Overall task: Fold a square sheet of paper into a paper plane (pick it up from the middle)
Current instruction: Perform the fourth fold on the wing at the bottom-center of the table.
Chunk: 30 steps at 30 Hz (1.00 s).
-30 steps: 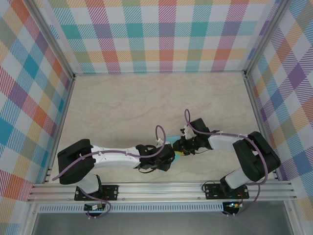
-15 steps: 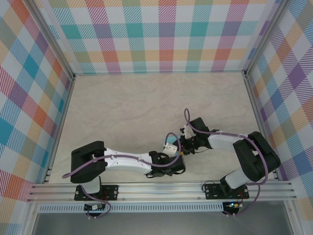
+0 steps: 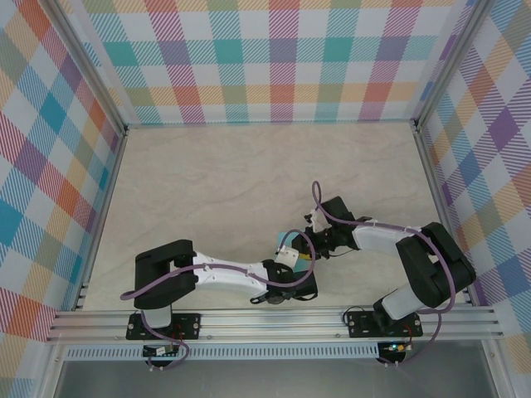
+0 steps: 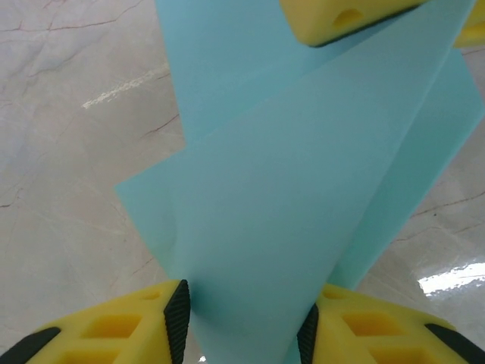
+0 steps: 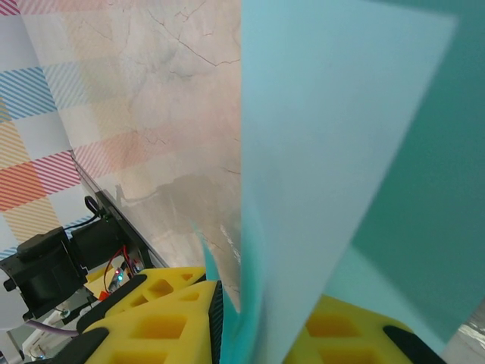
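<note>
The teal sheet of paper [image 4: 288, 189] is folded into overlapping slanted layers and hangs above the table between both grippers. From this close I cannot tell whether it has the shape of a paper plane. My right gripper [image 5: 265, 326] is partly open around its lower edge, several layers loose between the yellow fingers. One right finger [image 4: 341, 15] sits on the paper's top in the left wrist view. My left gripper [image 4: 242, 326] is open, its black pads standing either side of a narrow flap that fills the gap. In the top view the two grippers [image 3: 303, 259] meet near the table's front.
The beige marble tabletop [image 3: 249, 174] stretches behind the grippers. Plaid walls [image 3: 274, 58] close off the back and both sides. An aluminium rail [image 3: 274, 319] with the arm bases runs along the near edge, close beneath the grippers.
My left arm has swung to the right, turning its gripper under the right gripper and around the paper. The right arm has stayed where it was.
</note>
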### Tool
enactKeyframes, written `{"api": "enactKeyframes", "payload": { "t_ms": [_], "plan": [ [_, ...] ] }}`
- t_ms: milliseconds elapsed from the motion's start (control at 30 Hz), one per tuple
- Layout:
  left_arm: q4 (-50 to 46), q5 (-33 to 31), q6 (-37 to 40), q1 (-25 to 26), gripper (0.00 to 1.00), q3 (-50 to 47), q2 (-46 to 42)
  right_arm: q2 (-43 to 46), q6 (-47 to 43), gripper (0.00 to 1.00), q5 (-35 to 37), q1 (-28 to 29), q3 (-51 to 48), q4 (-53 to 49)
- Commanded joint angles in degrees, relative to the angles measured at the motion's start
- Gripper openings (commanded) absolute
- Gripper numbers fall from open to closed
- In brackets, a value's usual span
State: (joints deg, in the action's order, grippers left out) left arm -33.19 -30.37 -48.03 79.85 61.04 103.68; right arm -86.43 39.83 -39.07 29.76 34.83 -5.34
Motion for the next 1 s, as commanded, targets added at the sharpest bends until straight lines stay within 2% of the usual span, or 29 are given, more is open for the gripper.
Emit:
{"api": "enactKeyframes", "payload": {
  "t_ms": [0, 200, 633, 833, 967],
  "plan": [
    [-2.94, -2.92, -1.27, 1.16, 0.39, 1.81, 0.49, 0.15, -0.15, 0.24, -0.31, 0.31, 1.58, -1.06],
    [-3.08, -3.46, -1.72, 1.44, 0.29, 1.82, 0.38, 0.13, -0.37, 0.24, -0.04, 0.39, 1.62, -1.59],
    [-2.72, -3.90, -1.93, 1.55, 0.15, 1.34, 0.30, 0.78, -0.73, 0.26, 0.64, 0.39, 1.41, -2.78],
    [2.43, -1.71, -1.20, 1.04, 0.12, -2.42, -2.91, 4.19, -2.62, 0.29, 4.27, 0.39, 2.68, -8.01],
    [9.86, 2.97, 0.18, -0.97, 0.12, -7.96, -7.62, 9.03, -3.31, 0.35, 9.13, 0.30, 3.34, -12.31]
  ]
}}
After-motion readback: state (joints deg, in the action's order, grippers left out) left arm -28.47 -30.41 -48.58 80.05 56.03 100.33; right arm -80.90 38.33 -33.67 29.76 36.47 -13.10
